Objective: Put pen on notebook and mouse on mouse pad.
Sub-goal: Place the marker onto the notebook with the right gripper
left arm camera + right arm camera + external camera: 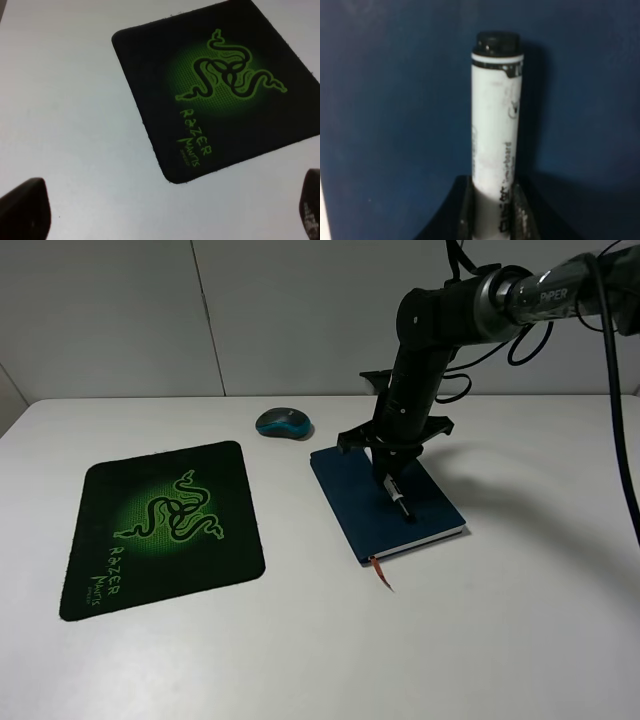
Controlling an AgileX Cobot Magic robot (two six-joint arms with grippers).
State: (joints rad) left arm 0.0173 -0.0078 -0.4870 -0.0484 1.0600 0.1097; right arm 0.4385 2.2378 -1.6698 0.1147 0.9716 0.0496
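Worktop: white, matte and smooth. It fills the lower part of the exterior high view and runs out of frame at the left, right and near sides. Its rear edge meets the wall in a straight horizontal line. Wall: pale grey-white flat panels with one thin dark vertical seam left of centre, leaning slightly. Light: even and diffuse, from above. A soft grey shadow lies on the worktop right of centre, with blurred edges. In the left wrist view the worktop looks a cooler grey.
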